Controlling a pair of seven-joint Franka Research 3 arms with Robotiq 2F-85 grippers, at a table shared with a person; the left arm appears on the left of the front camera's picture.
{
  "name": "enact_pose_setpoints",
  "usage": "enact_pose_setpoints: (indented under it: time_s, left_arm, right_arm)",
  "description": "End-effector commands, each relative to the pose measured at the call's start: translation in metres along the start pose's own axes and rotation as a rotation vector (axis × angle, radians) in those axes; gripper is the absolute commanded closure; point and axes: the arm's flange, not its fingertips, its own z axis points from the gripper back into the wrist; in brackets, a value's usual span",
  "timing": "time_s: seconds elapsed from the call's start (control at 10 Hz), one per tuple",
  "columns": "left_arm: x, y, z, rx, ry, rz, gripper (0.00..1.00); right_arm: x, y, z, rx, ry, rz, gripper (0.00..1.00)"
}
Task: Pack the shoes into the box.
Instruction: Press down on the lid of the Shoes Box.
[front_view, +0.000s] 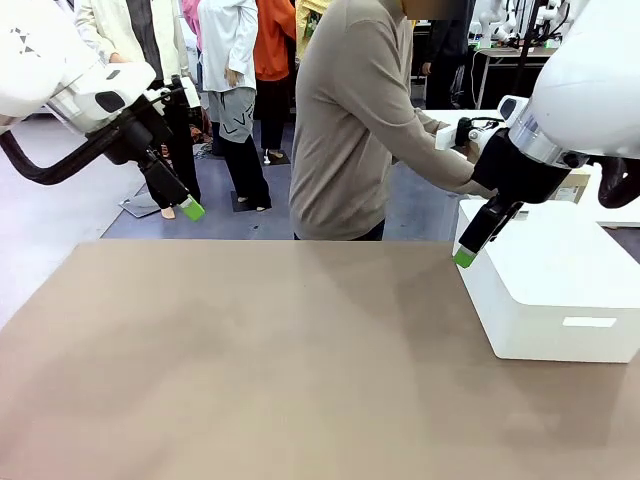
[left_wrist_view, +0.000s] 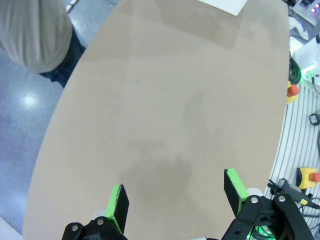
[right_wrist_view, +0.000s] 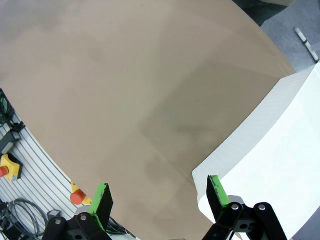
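Observation:
The shoes are out of view. My left gripper (front_view: 183, 207) hangs open above the table's far left corner; in the left wrist view its green-padded fingers (left_wrist_view: 118, 200) spread wide over bare tabletop with nothing between them. My right gripper (front_view: 466, 252) hangs open at the far right, just above the near left corner of a large white container (front_view: 560, 280). In the right wrist view, the right gripper (right_wrist_view: 160, 194) stands with one pad (right_wrist_view: 217, 189) over the container's edge (right_wrist_view: 260, 145) and nothing held.
A person in a beige sweater (front_view: 350, 120) stands at the far edge, leaning and reaching to the right behind my right arm. The brown tabletop (front_view: 260, 350) stretches bare across the middle and left. Other people stand farther back.

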Motion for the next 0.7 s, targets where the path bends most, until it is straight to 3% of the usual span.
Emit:
enact_pose_setpoints:
  time_s: [0.0,0.6]
  left_arm:
    - [0.0,0.0,0.0015,0.005,-0.003,0.009,0.0]
    - [0.0,0.0,0.0015,0.005,-0.003,0.009,0.0]
  right_arm:
    - [0.0034,-0.0022,0.0017,-0.007,0.002,-0.002,0.0]
    - [0.0034,-0.0022,0.0017,-0.007,0.002,-0.002,0.0]
